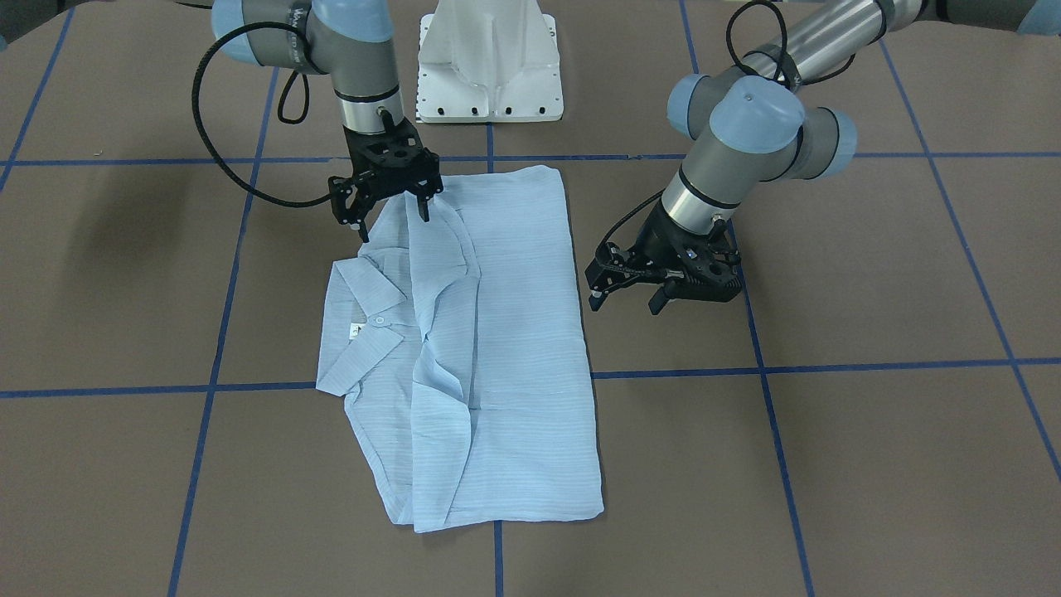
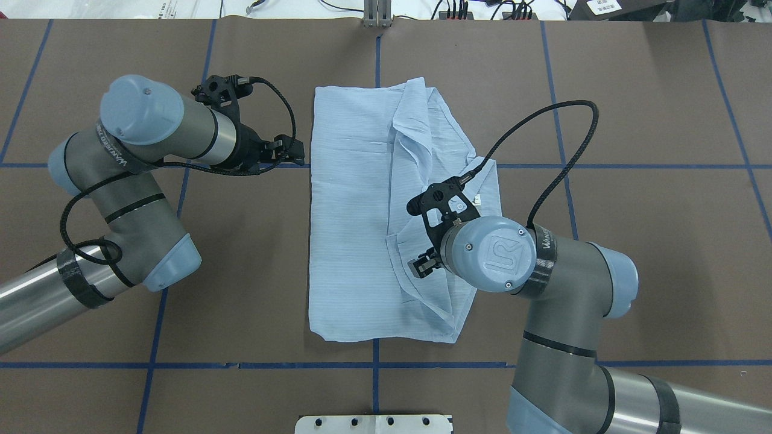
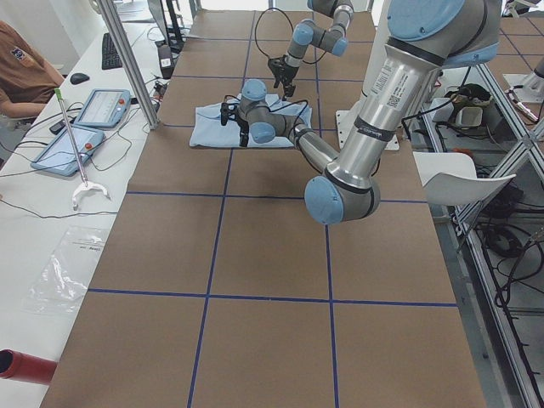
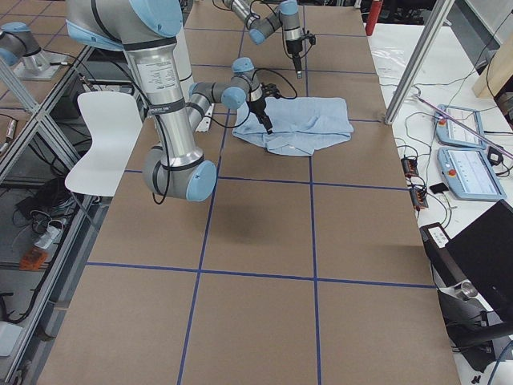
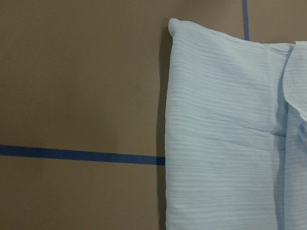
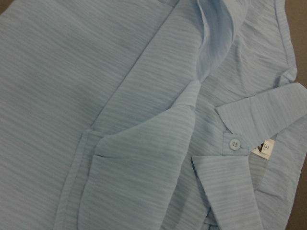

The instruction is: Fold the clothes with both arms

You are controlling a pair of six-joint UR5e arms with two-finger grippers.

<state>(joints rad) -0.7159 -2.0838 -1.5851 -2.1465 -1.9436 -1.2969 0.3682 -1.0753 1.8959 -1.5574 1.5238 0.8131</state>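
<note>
1. Shirt [image 1: 497,348], one only, is lying folded into a long rectangle at the middle of the table [image 1: 870,265], with its collar [image 1: 365,290] towards the robot's right.
2. Two arms are reaching over the table, each carrying one black two-finger gripper.
3. The right gripper [image 1: 392,220] is hanging over the corner of the shirt nearest the robot, on the collar side. Its fingers are spreading wide and gripping nothing, and whether the tips are touching the cloth cannot be told.
4. The left gripper [image 1: 625,303] is hovering over bare table just beside the shirt's opposite long edge. Its jaws are also standing wide apart and carrying nothing.
5. At the neck, one small white button [image 6: 233,143] is showing, and just beside it one white label [image 6: 263,149]. The two collar points are lying flat and pointing apart.
6. The cloth is showing as thin, light blue, finely striped and crinkled. A folded layer is overlapping the front and making a slanting crease down the middle.
7. The table is wearing a matte brown cover crossed by blue tape lines [image 1: 680,373] that are forming a grid of squares.
8. One white pedestal base [image 1: 489,66] is standing between the arms at the robot's edge.
</note>
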